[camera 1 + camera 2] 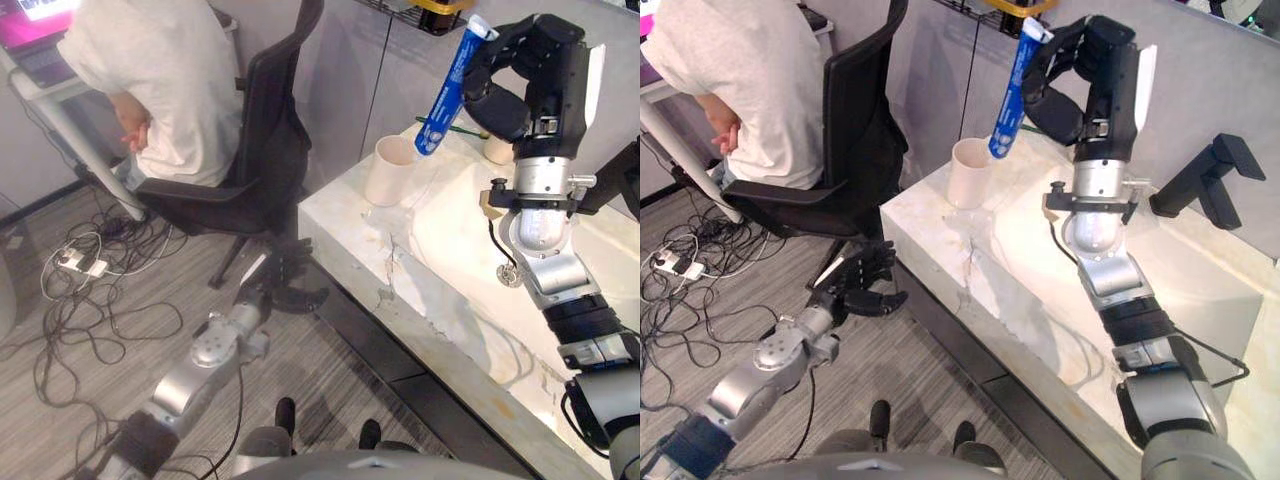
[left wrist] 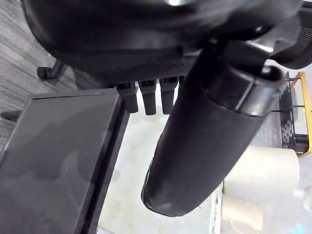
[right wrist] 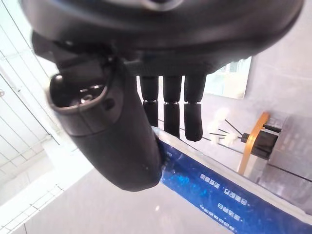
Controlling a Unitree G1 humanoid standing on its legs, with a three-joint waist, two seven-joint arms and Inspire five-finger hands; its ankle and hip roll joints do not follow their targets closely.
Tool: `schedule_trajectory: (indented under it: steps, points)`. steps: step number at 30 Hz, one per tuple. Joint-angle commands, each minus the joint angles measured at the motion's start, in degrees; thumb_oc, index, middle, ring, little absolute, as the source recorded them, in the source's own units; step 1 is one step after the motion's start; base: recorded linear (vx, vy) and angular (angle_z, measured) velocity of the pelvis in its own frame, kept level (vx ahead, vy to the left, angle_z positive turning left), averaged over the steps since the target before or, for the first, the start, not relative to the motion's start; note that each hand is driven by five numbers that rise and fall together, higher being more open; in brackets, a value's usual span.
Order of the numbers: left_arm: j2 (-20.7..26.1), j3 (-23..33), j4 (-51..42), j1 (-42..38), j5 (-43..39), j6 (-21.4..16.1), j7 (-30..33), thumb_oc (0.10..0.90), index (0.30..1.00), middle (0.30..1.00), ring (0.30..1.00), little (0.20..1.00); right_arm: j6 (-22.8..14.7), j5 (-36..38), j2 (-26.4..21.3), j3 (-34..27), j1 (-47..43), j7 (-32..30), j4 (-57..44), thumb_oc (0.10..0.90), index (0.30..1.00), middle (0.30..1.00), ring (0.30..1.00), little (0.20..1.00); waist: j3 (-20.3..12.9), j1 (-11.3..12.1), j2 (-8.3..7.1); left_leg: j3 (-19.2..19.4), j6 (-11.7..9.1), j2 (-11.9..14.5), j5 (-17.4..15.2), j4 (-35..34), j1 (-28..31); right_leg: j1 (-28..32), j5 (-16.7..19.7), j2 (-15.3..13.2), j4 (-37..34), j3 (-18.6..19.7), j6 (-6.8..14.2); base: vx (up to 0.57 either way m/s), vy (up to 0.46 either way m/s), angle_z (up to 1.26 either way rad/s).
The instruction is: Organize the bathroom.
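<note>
Blue tube (image 3: 219,190) cut off at right wrist view's edge; print unreadable. Person (image 1: 160,80) cropped above shoulders. Black faucet (image 1: 1200,180) base hidden.

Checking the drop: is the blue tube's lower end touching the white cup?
Cannot tell. In the left eye view the blue tube, held by the right hand, overlaps the white cup rim; no clear gap.

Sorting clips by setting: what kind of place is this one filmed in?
Probably a mock bathroom set up in an office. A marble-look counter carries a black faucet and a white cup, while a person sits beside it on an office chair.
</note>
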Motion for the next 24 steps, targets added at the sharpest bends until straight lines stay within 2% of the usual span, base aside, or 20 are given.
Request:
schedule_trajectory:
  steps: [1,6,9,12,14,15,16,17,19,20,21,23,24]
  points:
    - [-0.4,0.5,-4.3,-1.0,-1.1,-4.5,-0.5,0.800,0.900,0.900,0.900,0.900,-6.6,1.2,-0.7,-3.7,-4.9,-1.5,2.3,0.400,0.300,0.300,0.300,0.300,-8.1,2.6,1.09,-0.1,-0.5,0.3,-6.0,-0.2,1.5,-1.6,-2.3,0.7,2.6,-3.9,3.2,0.09,0.013,0.02]
    - [-0.1,0.7,-4.7,0.6,-1.3,-5.1,-0.9,0.800,0.900,0.900,0.900,0.900,-7.2,-0.5,-0.9,-4.3,-5.0,-3.8,1.9,0.400,0.300,0.300,0.300,0.300,-8.0,3.0,1.22,-0.2,-0.2,0.1,-6.0,-0.2,1.8,-1.5,-2.7,0.5,3.5,-4.2,3.3,0.05,0.043,0.00]
    - [0.0,0.0,-5.0,0.9,-1.3,-5.7,-0.3,0.800,0.900,0.900,0.900,0.900,-8.3,-2.8,-1.3,-4.7,-5.3,-5.5,0.1,0.400,0.300,0.300,0.300,0.300,-7.9,2.9,1.15,-0.6,0.8,-0.7,-6.5,0.1,2.0,-2.0,-3.8,0.3,6.4,-3.4,3.5,0.01,0.105,0.01]
    - [0.2,-0.4,-4.5,0.3,-1.6,-6.5,-0.3,0.800,0.900,0.900,0.900,0.900,-9.6,-3.2,-2.4,-5.0,-5.6,-5.4,-0.3,0.400,0.300,0.300,0.300,0.300,-7.4,2.2,1.07,-1.5,2.1,-1.9,-6.6,0.4,2.1,-5.0,-1.8,-0.7,14.4,-1.6,4.5,-0.02,0.117,0.03]
    - [0.2,-0.7,-4.4,-0.1,-1.3,-6.7,-0.6,0.800,0.900,0.900,0.900,0.900,-10.3,-3.2,-2.6,-5.4,-5.6,-5.4,-0.2,0.400,0.300,0.300,0.300,0.300,-6.8,2.0,1.71,-2.0,2.6,-2.1,-6.6,0.7,2.3,-8.2,0.7,-1.6,22.9,-0.7,4.7,-0.02,0.102,-0.03]
    - [0.4,-0.7,-4.3,-0.6,-1.0,-6.7,-1.1,0.800,0.900,0.900,0.900,0.900,-10.9,-2.5,-2.9,-5.8,-5.7,-4.8,0.3,0.400,0.300,0.300,0.300,0.300,-6.3,1.9,2.08,-2.2,2.6,-2.0,-6.8,1.0,2.4,-10.0,0.6,-1.7,27.1,-0.1,4.4,0.00,0.084,-0.02]
    - [0.2,-0.8,-4.3,-0.8,-0.6,-6.6,-1.1,0.800,0.900,0.900,0.900,0.900,-11.1,-2.0,-2.9,-6.1,-5.8,-4.2,0.7,0.400,0.300,0.300,0.300,0.300,-6.1,1.9,2.09,-2.2,2.6,-2.1,-7.0,1.1,2.6,-10.9,1.0,-1.9,27.6,-0.2,4.3,0.03,0.027,-0.02]
    - [0.0,-1.0,-4.2,-1.2,-0.6,-6.2,-0.7,0.800,0.900,0.900,0.900,0.900,-11.1,-1.5,-2.7,-6.2,-6.3,-3.0,1.6,0.400,0.300,0.300,0.300,0.300,-5.9,1.8,1.84,-2.3,2.5,-2.4,-7.5,1.1,3.0,-12.0,1.5,-2.3,26.2,-0.7,4.2,0.08,-0.031,0.00]
    - [-0.4,-1.1,-3.7,-1.6,-1.4,-6.2,0.7,0.800,0.900,0.900,0.900,0.900,-9.6,-0.9,-2.6,-4.9,-7.9,-2.0,2.6,0.400,0.300,0.300,0.300,0.300,-5.7,1.4,1.22,-3.1,1.7,-2.7,-8.3,0.8,4.2,-12.4,1.1,-1.7,18.0,-2.0,4.2,0.12,-0.070,0.02]
    - [-0.4,-1.1,-3.7,-1.6,-1.4,-6.2,0.7,0.800,0.900,0.900,0.900,0.900,-9.6,-0.9,-2.6,-4.9,-7.9,-2.0,2.6,0.400,0.300,0.300,0.300,0.300,-5.7,1.4,1.22,-3.1,1.7,-2.7,-8.3,0.8,4.2,-12.4,1.1,-1.7,18.0,-2.0,4.2,0.21,-0.129,0.04]
    - [-1.2,-0.8,-3.6,-1.2,-1.1,-6.4,0.9,0.800,0.900,0.900,0.900,0.900,-7.9,-0.6,-2.5,-4.2,-7.7,-2.0,1.6,0.400,0.300,0.300,0.300,0.300,-5.4,0.1,0.60,-4.4,1.5,-3.4,-9.9,0.4,6.2,-14.2,4.1,-0.2,8.4,-1.6,5.2,0.19,-0.107,-0.02]
    - [-1.3,-0.9,-2.5,-0.7,-0.3,-7.4,0.3,0.800,0.900,0.900,0.900,0.900,-6.5,-0.6,-1.6,-4.2,-6.5,-2.1,0.6,0.400,0.300,0.300,0.300,0.300,-4.9,-1.2,0.62,-6.1,2.0,-3.6,-11.2,0.2,7.8,-16.9,5.9,0.9,8.4,0.5,5.3,0.21,-0.119,0.07]
    - [-1.2,-0.8,-2.1,-0.6,-0.4,-7.6,0.2,0.800,0.900,0.900,0.900,0.900,-6.6,-0.5,-1.5,-4.3,-6.2,-1.7,0.9,0.400,0.300,0.300,0.300,0.300,-5.0,-1.1,0.58,-6.1,2.1,-3.5,-11.1,-0.1,7.8,-16.4,5.3,1.0,7.7,-0.1,5.1,0.13,-0.121,0.47]
